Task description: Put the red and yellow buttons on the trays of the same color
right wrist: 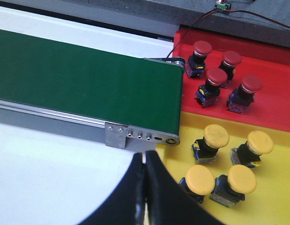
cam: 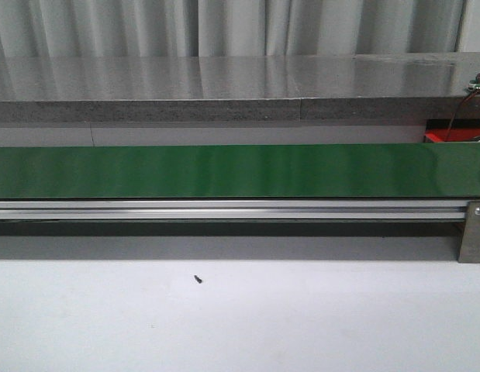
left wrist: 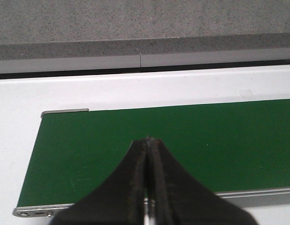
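Hovering over the green conveyor belt (left wrist: 159,140), the left tool (left wrist: 148,140) is keeping its jaws pressed together on nothing. The right tool (right wrist: 145,157) is likewise closed and empty beside the belt's end. Four red buttons (right wrist: 214,79) are sitting on the red tray (right wrist: 276,101) at 1 o'clock from it; four yellow buttons (right wrist: 229,157) are resting on the yellow tray (right wrist: 280,187) at 3 o'clock. The white bench (cam: 240,318) is carrying a small dark screw (cam: 198,278).

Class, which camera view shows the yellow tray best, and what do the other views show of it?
The right wrist view: the yellow tray lies open to it beside the conveyor's end, holding four yellow buttons, next to the red tray. The front view and the left wrist view show nothing of the yellow tray.
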`<state>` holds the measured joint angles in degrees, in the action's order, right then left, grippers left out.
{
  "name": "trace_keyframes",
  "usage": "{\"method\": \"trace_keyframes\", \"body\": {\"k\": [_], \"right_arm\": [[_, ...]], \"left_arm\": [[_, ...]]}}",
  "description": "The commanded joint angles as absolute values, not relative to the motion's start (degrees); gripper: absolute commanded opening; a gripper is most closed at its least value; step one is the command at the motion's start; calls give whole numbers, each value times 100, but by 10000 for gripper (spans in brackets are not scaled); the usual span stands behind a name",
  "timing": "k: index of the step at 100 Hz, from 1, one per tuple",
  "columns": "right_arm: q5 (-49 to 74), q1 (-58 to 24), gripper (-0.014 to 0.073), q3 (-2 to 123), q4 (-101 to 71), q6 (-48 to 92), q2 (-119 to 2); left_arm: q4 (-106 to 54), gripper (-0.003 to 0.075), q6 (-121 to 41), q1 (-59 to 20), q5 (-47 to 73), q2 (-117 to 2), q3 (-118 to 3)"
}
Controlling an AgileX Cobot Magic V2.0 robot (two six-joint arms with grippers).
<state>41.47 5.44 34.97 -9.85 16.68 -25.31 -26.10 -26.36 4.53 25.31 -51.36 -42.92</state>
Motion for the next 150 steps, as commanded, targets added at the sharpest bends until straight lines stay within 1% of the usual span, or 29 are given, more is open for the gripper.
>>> {"method": "trace_keyframes", "body": {"k": [1,49,60,86,95,102,111,125,141,150], "right_arm": [[3795,530,-68,3640,-970,1704,-2553],[3795,530,-68,3640,-976,1704,-2553],[3795,530,-68,3640,-976,1704,-2553],[3795,530,-68,3640,-976,1704,-2553],[3795,530,-68,3640,-976,1704,-2553],[3795,530,-68,3640,-976,1704,-2553],[3795,530,-68,3640,-976,1704,-2553],[3795,530,-68,3640,-976,1704,-2553],[3780,530,-68,3640,-952,1704,-2553],[3698,530,-68,3632,-557,1704,-2512]], "left_arm": [[-2740,-20,-2643,430,2204,-5080,-4462],[-2740,-20,-2643,430,2191,-5380,-4462],[-2891,-20,-2643,430,2584,-5408,-4462],[-3020,-20,-2643,430,2594,-5277,-4452],[-3020,-20,-2654,430,2339,-5018,-4374],[-3002,-20,-2654,430,1873,-4619,-4199],[-2919,-20,-2654,430,1323,-4079,-3868],[-2801,-20,-2654,430,808,-3510,-3375],[-2801,-20,-2654,430,688,-3345,-3051],[-2801,-20,-2654,430,700,-3345,-2967]]}}
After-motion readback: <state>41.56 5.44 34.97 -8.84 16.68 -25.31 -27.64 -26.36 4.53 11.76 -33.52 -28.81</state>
